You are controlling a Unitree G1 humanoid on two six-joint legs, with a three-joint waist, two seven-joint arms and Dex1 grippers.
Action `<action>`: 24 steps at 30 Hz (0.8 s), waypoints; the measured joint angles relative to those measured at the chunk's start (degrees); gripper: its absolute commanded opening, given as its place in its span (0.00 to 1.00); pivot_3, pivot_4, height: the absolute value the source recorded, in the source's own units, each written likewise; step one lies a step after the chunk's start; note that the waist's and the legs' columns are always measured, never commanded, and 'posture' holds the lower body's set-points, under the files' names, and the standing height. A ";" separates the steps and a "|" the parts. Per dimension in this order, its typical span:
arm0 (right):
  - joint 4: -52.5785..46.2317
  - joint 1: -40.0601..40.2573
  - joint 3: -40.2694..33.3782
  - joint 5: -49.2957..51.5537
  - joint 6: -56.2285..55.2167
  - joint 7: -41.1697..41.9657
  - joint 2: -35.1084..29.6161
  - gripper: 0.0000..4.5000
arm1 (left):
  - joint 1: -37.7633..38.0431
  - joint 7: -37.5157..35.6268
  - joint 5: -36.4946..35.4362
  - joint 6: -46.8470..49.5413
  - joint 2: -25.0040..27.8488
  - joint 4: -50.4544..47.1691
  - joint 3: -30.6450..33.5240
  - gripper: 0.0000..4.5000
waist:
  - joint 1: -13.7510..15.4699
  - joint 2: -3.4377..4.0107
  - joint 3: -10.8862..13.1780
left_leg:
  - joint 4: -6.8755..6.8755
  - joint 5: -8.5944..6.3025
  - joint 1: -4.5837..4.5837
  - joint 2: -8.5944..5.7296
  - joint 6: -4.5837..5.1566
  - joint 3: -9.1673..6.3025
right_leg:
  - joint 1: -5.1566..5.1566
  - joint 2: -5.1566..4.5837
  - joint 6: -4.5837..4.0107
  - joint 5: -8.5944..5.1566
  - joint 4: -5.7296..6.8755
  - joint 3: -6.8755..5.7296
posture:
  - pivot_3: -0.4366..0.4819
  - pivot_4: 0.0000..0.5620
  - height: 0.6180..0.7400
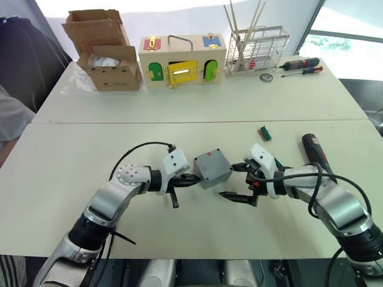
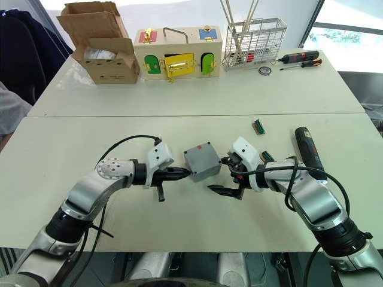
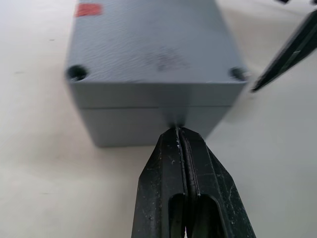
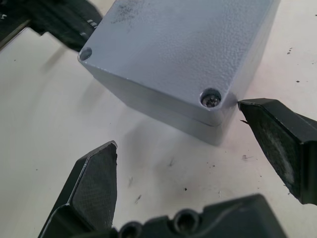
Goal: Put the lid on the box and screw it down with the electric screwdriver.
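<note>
While the electric screwdriver lies untouched beside the right arm, the lid already sits on the box mid-table; screwing looks unfinished, one corner screw seated. Left gripper, fingers pressed together, noses the box; right gripper gapes empty beside it.
</note>
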 measured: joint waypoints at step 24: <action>-3.04 1.22 0.04 1.90 5.46 -0.31 0.50 1.00 | -1.99 2.86 4.23 -7.06 -1.85 7.14 0.44 0.00 | 0.01 0.00 0.00 | 0.01 0.00 0.00 0.00 0.00 0.00 | 0.00 -0.01 0.00 0.00 0.00 0.00 | 0.48 0.27 1.00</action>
